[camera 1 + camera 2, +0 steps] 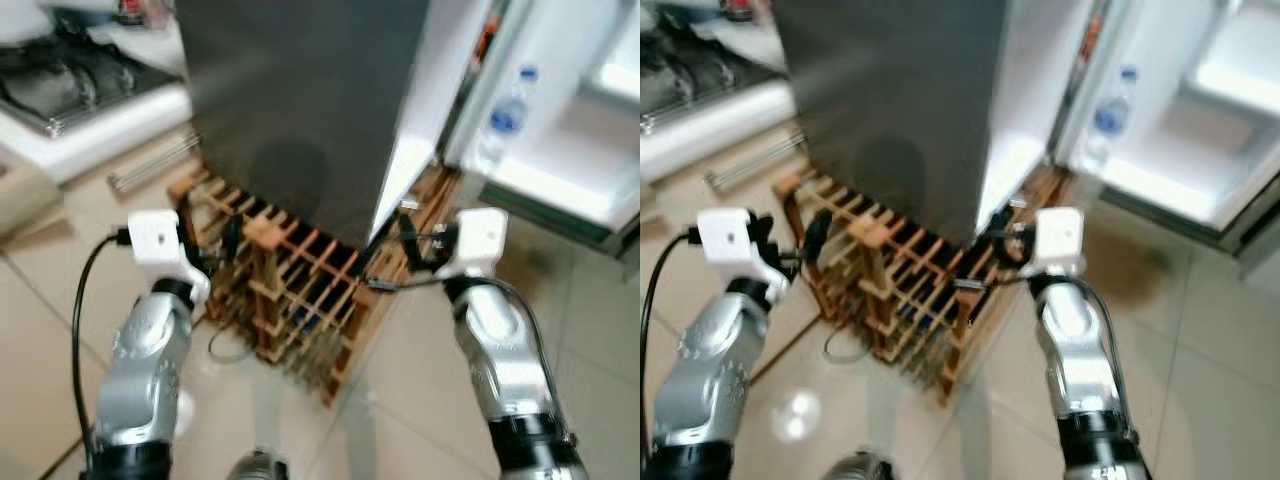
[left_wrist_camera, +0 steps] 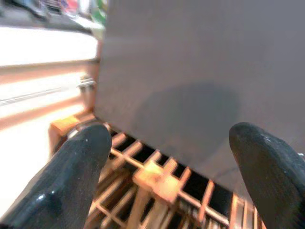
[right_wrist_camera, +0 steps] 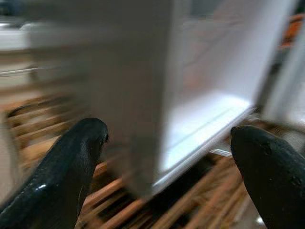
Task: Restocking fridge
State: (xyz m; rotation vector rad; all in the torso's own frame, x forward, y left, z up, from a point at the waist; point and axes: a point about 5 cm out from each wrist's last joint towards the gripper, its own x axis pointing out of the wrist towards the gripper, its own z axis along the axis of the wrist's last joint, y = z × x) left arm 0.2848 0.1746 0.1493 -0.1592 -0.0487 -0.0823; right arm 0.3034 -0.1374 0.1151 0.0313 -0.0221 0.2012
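The fridge (image 1: 300, 110) stands in front of me, showing its dark grey side panel. Its door (image 1: 560, 90) is swung open on the right, and a clear water bottle (image 1: 508, 112) with a blue cap stands in a door shelf. My left gripper (image 1: 212, 245) is raised low in front of the grey panel, open with nothing between its fingers (image 2: 78, 162). My right gripper (image 1: 420, 245) is held at the fridge's front corner below the lit white interior (image 3: 205, 129), also open and holding nothing. The views are blurred.
A wooden lattice wine rack (image 1: 300, 290) stands on the tiled floor against the fridge's base, just beyond both grippers. A gas stove (image 1: 70, 80) on a white counter is at the far left, with drawer handles (image 1: 150, 165) below it. Tiled floor (image 1: 420, 400) lies in front.
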